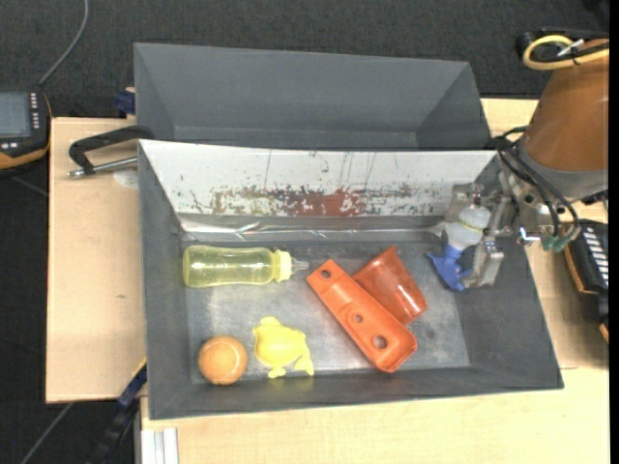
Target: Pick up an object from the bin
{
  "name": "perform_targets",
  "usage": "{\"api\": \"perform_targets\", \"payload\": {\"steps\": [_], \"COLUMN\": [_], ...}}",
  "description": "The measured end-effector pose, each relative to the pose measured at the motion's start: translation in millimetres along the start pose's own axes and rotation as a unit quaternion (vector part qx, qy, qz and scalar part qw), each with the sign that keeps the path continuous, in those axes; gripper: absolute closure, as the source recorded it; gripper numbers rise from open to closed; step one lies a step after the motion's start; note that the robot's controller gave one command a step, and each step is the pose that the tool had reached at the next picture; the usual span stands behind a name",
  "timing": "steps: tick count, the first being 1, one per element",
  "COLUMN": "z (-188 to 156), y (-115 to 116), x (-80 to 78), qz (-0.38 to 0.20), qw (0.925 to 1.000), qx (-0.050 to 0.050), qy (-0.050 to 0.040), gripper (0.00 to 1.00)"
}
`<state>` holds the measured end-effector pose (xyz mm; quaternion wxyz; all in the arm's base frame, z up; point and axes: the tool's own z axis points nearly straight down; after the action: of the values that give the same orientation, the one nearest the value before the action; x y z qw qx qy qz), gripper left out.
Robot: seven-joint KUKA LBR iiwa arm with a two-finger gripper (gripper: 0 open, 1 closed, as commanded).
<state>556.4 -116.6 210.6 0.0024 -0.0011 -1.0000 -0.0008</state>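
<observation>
My gripper (pixel 489 255) hangs at the bin's right side, near the back right corner of the floor. A small blue thing with a whitish top (pixel 450 262) sits directly against the gripper's left side; whether it is gripped or only beside the gripper is unclear. An orange-red cup (pixel 395 283) lies on its side a little to the left. In front of the cup, a long orange plastic piece with holes (pixel 360 318) lies slantwise across the floor.
Further left lie a yellow baby bottle (pixel 232 266), a yellow duck-like toy (pixel 281 347) and an orange ball (pixel 222 360). The bin's sloping right wall rises close behind the gripper. The arm with its orange cover and cables stands over the right rim.
</observation>
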Motion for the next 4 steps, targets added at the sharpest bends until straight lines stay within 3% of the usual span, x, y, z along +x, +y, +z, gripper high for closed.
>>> {"api": "perform_targets", "payload": {"steps": [1, 2, 3, 4], "z": [-4.6, 73.8, 73.8, 71.6], "y": [0.6, 37.6, 69.8, 92.7], "x": [-1.8, -18.7, -7.0, -27.9], "qz": [-0.001, -0.004, 0.037, 0.122], "qw": [1.0, 1.0, 0.9993, 0.9925], "qx": [0.001, 0.0, 0.0, -0.002], "qy": [-0.0043, -0.0043, -0.0044, -0.008], "gripper": [0.0, 0.0, 0.0, 0.0]}}
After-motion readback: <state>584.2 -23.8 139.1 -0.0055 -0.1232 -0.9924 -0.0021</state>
